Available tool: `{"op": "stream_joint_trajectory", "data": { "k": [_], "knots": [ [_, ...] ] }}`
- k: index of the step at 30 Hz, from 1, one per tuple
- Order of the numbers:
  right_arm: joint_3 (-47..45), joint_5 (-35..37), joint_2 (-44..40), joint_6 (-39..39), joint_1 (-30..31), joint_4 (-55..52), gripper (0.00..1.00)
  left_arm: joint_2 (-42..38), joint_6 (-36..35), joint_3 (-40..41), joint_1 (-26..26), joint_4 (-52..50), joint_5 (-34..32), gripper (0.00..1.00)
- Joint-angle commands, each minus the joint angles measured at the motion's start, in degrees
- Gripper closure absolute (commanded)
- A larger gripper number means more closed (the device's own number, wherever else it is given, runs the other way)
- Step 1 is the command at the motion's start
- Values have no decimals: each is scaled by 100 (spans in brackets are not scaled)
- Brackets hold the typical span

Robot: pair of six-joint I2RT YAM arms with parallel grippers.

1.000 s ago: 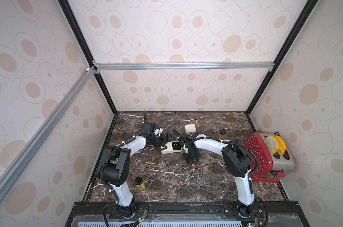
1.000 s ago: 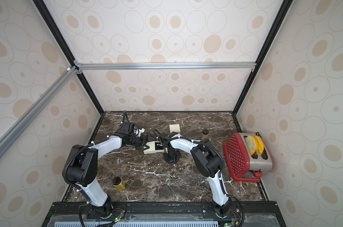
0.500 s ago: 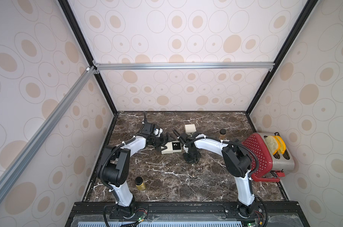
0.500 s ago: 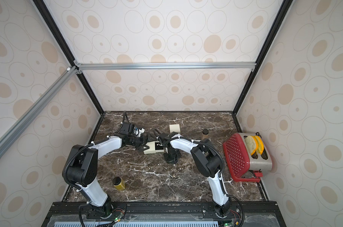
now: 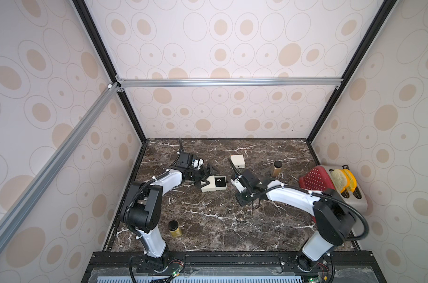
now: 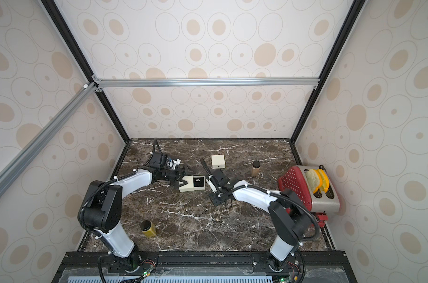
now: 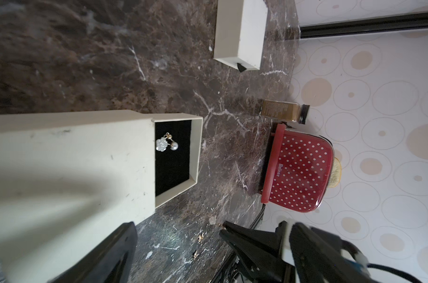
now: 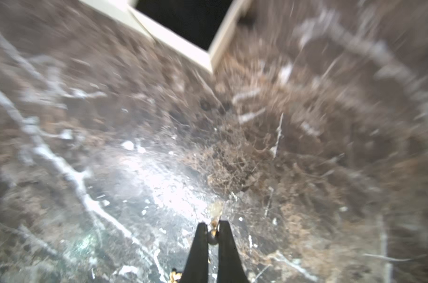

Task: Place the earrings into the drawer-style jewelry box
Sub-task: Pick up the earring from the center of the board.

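Taking the table (image 5: 208, 227) as a clock face in the top views, with twelve at the back wall, the drawer-style jewelry box (image 5: 209, 188) lay just off centre toward ten o'clock, its drawer (image 7: 198, 147) slid out on the three o'clock side. One earring (image 7: 166, 144), a white flower with a pearl, rested on the drawer's black lining. The left gripper (image 5: 207, 176) stood spread as wide as it went at the box's nine o'clock end; whether its fingers touched the sleeve could not be told. The right gripper (image 8: 213, 227) was near the box at its four o'clock, tips down at the marble and pinched tight on the other earring (image 8: 215, 221), a small gold-and-pale piece, blurred. Two tiny gold bits (image 7: 201, 236) lay on the marble beside the box. A second cream box (image 5: 237, 161) sat toward twelve, a brown bottle (image 5: 276, 168) toward two, a red dotted toaster (image 5: 316, 181) at three and a yellow jar (image 5: 175, 229) toward seven
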State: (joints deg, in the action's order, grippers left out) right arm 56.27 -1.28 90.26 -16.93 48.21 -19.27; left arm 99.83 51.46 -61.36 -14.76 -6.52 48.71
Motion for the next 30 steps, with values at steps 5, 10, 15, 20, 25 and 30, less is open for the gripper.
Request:
{"op": "stream_joint_trajectory", "data": {
  "k": [5,10,15,20,25,30],
  "knots": [
    [-1254,-47,-616,1334,31,3323,100,-43,909,72,-292,1626,688,13],
    [-1954,-406,-671,1966,23,4953,100,-33,846,46,-548,1892,928,27],
    [-2130,-1217,-608,2065,-174,5716,100,-83,640,132,-605,1820,1104,44],
    [-2120,-1689,-563,1998,-415,5946,100,-148,243,142,-713,1407,1176,53],
    [-1956,-2069,-530,1789,-644,5673,100,-353,-113,125,-735,1059,1091,57],
    [-1892,-2170,-461,1662,-699,5681,100,-386,-171,89,-783,1057,1113,58]
  ]
}}
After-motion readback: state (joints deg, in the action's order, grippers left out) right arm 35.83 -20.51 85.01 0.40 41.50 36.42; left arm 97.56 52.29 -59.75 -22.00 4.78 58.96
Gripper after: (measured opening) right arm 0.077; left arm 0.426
